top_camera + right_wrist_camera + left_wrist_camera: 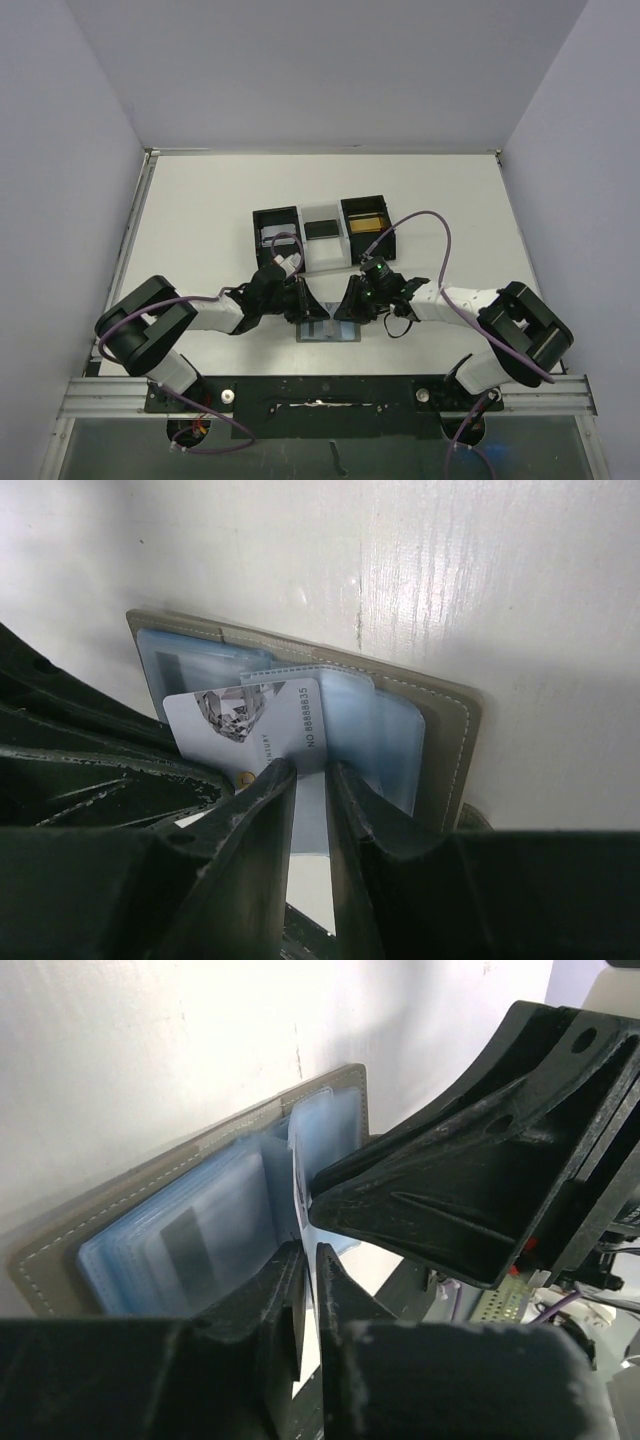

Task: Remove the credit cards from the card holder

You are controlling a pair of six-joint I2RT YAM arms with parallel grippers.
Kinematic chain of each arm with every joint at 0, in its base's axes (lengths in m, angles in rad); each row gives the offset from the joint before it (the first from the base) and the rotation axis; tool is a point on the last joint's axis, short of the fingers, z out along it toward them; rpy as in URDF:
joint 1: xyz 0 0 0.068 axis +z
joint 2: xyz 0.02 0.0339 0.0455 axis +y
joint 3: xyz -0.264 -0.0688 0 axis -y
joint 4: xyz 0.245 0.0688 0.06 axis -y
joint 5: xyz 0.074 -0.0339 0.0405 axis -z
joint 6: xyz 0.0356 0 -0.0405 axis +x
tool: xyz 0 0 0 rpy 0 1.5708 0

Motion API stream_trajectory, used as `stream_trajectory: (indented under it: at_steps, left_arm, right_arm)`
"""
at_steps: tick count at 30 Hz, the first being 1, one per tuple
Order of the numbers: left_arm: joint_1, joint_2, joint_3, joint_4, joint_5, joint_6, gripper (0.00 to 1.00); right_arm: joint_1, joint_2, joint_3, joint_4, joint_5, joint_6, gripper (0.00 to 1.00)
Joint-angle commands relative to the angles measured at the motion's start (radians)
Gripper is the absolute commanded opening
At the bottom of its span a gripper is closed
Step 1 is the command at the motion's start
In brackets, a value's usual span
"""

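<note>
Top external: holder [329,331] open on desk [200,200] toward 6 o'clock, upper middle hidden under tools. Left tool [310,1250]: card [240,725] edge in narrow gap, grip unclear. Right tool [310,770] slightly parted over card face.

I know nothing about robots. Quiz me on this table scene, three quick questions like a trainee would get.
1. True or false: the flat grey bifold card holder lies open on the white table.
2. How many compartments has the black-and-white tray? A two, B three, C five.
3. Fill in: the white numbered card over the holder's sleeves shows a printed ____.
Key: 1 true; 2 B; 3 diamond.
</note>
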Motion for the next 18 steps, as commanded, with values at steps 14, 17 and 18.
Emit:
stream_trajectory:
  at_steps: [14, 17, 18]
  left_arm:
    - [0.062, -0.305, 0.046, -0.398, -0.075, 0.173, 0.00]
    - [0.083, -0.371, 0.053, -0.480, -0.088, 0.214, 0.00]
    - [0.093, -0.382, 0.055, -0.504, -0.091, 0.226, 0.00]
  right_arm:
    - [0.030, -0.154, 0.084, -0.217, 0.240, -0.092, 0.22]
    - [0.044, -0.204, 0.106, -0.180, 0.239, -0.107, 0.23]
    - [0.046, -0.207, 0.120, -0.180, 0.235, -0.113, 0.23]
